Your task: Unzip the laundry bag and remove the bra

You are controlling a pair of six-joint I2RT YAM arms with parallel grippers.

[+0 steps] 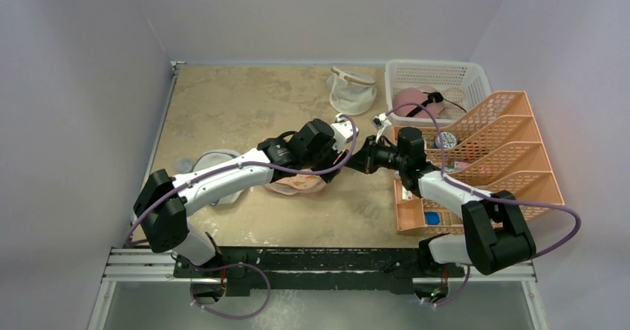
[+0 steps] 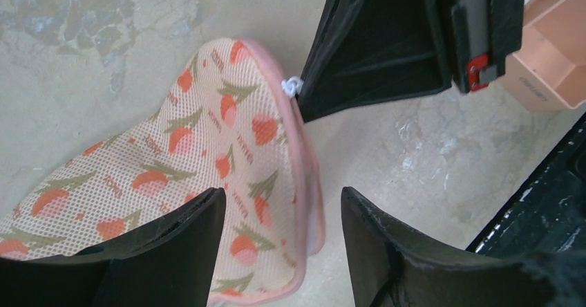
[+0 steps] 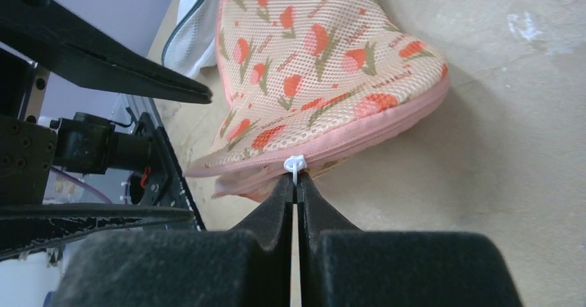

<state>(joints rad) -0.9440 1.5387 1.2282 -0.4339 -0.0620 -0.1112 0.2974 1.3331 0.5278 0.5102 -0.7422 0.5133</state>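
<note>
The laundry bag (image 1: 297,184) is a peach mesh pouch with orange-red flower prints, lying at mid-table under my left arm. In the right wrist view my right gripper (image 3: 296,182) is shut on the white zip pull (image 3: 295,163) at the bag's (image 3: 325,58) pink edge. In the left wrist view my left gripper (image 2: 282,195) is open, its jaws straddling the bag's (image 2: 207,148) pink rim well above the table, with the zip pull (image 2: 292,84) and the right fingers (image 2: 380,44) beyond. The bra is hidden.
A round white mesh pouch with dark trim (image 1: 215,168) lies left of the bag. A white mesh cup-shaped pouch (image 1: 351,91) sits at the back. A white basket (image 1: 475,81) holds a pink rounded thing (image 1: 412,98). An orange file rack (image 1: 505,148) and orange tray (image 1: 416,211) stand right.
</note>
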